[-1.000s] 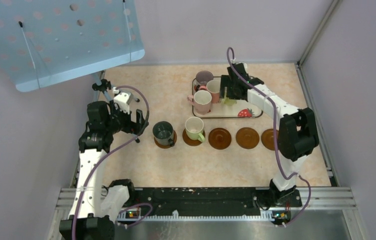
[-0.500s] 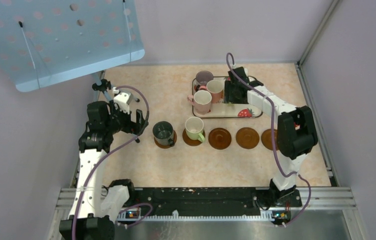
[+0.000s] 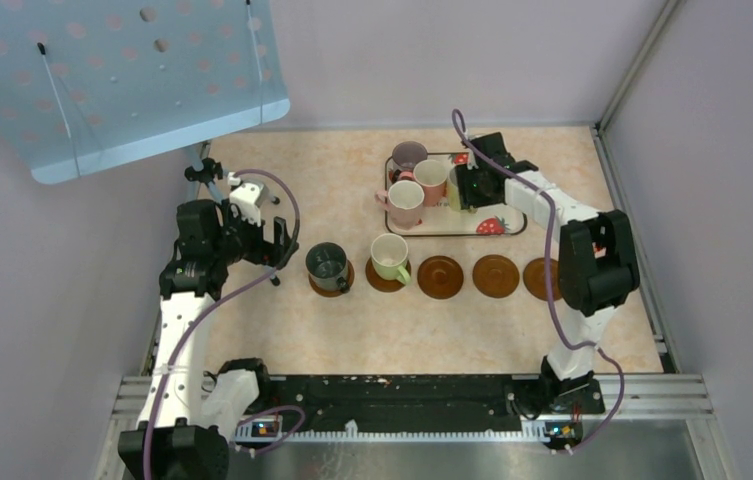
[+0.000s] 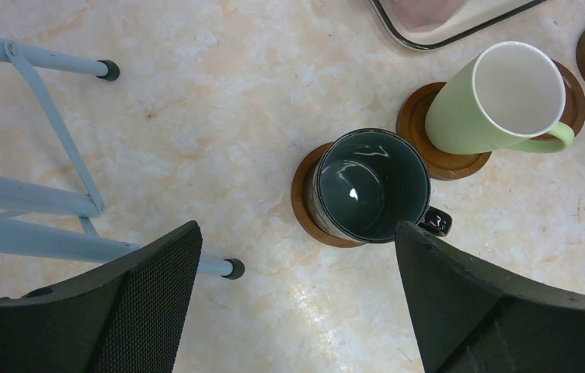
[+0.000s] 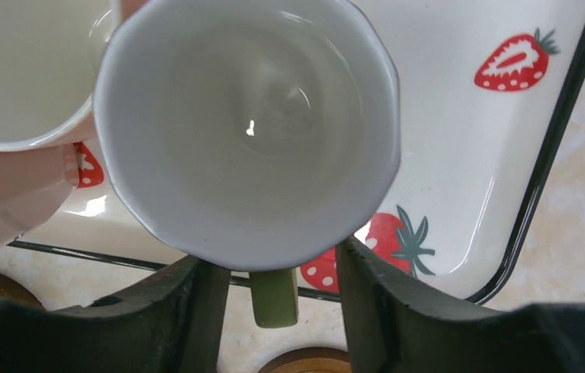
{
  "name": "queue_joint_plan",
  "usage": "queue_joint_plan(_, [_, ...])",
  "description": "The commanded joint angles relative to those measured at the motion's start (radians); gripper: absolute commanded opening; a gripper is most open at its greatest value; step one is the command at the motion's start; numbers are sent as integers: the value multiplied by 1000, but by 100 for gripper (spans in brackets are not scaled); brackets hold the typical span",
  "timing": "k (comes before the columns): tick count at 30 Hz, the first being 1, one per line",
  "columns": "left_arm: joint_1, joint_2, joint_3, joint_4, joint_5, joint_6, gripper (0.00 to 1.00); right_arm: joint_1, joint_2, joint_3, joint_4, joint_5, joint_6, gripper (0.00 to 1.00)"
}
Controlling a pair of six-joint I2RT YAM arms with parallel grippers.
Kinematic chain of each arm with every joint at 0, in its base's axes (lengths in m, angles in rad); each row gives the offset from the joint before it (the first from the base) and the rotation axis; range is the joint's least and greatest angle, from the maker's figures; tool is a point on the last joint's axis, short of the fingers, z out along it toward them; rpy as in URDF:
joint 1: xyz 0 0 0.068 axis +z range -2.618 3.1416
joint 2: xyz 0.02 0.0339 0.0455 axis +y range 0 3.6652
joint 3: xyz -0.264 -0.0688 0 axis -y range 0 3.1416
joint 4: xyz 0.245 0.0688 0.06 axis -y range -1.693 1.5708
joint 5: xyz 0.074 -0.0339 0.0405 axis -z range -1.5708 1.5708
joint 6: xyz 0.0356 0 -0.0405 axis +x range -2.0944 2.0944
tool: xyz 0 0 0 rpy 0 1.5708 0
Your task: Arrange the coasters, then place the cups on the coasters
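My right gripper (image 3: 467,188) hangs low over the strawberry tray (image 3: 507,228), jaws open either side of the green handle (image 5: 275,299) of a pale yellow-green cup (image 5: 246,124), a gap showing on both sides. Two pink cups (image 3: 404,203) (image 3: 431,180) and a mauve cup (image 3: 409,157) stand beside it on the tray. In the coaster row, a dark grey-green cup (image 4: 370,183) and a second yellow-green cup (image 4: 499,97) each sit on a coaster (image 4: 304,210). Three coasters (image 3: 440,277) (image 3: 495,275) (image 3: 539,278) lie bare. My left gripper (image 4: 297,311) is open, hovering left of the dark cup.
A blue perforated panel (image 3: 122,80) on thin legs (image 4: 56,132) stands at the back left, close to my left arm. Pale walls enclose the table on three sides. A black rail (image 3: 402,390) runs along the near edge.
My right gripper has dropped lower onto the yellow-green cup on the tray and its jaws have narrowed around the handle. The left arm has barely shifted.
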Motion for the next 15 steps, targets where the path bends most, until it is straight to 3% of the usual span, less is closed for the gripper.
queue_joint_plan(1, [5, 0, 45, 38, 12, 8, 99, -10, 40, 69, 29, -75, -96, 46])
queue_joint_plan(4, [5, -1, 45, 34, 11, 11, 99, -16, 47, 71, 20, -105, -111, 44])
queue_joint_plan(6, [5, -3, 46, 34, 9, 11, 99, -17, 43, 62, 25, -101, -111, 37])
queue_joint_plan(11, [5, 1, 45, 34, 12, 12, 99, -23, 12, 27, 39, -84, -150, 2])
queue_joint_plan(15, [5, 1, 43, 35, 19, 11, 99, -24, -51, -25, 84, -83, -186, 0])
